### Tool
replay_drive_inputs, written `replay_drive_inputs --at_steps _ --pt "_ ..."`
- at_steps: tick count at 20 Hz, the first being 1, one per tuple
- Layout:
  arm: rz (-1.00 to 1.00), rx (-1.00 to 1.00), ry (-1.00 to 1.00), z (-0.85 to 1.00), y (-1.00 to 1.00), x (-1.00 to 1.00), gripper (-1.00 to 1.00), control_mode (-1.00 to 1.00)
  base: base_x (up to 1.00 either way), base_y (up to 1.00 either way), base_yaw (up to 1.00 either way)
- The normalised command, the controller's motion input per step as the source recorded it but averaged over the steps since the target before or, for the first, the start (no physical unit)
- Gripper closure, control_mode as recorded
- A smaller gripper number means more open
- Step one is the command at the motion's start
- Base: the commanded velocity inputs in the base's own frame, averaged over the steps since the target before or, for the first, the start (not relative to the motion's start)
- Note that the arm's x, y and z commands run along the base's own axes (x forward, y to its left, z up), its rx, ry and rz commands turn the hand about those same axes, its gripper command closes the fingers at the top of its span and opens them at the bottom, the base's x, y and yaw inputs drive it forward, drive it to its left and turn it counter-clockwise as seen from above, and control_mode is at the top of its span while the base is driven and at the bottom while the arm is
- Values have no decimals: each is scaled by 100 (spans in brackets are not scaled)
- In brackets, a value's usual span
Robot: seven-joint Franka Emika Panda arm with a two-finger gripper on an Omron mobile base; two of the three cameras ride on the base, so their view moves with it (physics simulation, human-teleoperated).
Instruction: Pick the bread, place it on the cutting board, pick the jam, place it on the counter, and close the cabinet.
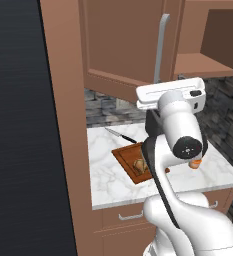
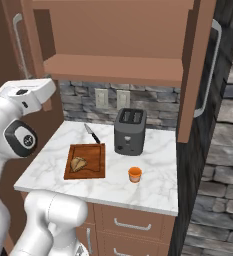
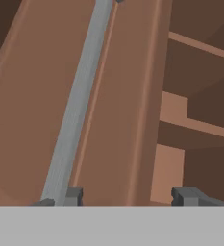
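The bread (image 2: 78,163) lies on the cutting board (image 2: 86,161), also seen as the bread (image 1: 139,164) on the board (image 1: 128,154). The orange jam (image 2: 134,174) stands on the white marble counter (image 2: 153,190), to the right of the board. The cabinet stands open, its left door (image 1: 120,42) and right door (image 2: 194,65) both swung out. My gripper (image 3: 128,196) is open and raised at the left door, close to its face. Its left fingertip (image 3: 73,195) sits by the lower end of the grey bar handle (image 3: 77,105). Nothing is held.
A dark toaster (image 2: 130,131) stands at the back of the counter, right of the board. A knife (image 2: 92,133) lies behind the board. Inside the cabinet a bare shelf (image 2: 113,67) shows. A dark tall panel (image 1: 18,130) bounds the left side.
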Motion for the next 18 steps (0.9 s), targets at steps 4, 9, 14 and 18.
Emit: replay_drive_inputs --at_steps 4,9,14,18 --pt "-1 1 0 0 -19 47 -100 -100 0 0 0" --pt "-1 0 0 0 -15 46 -100 -100 0 0 0" --pt "-1 0 0 0 -13 47 -100 -100 0 0 0" --pt "-2 0 0 0 -14 57 -100 -100 0 0 0"
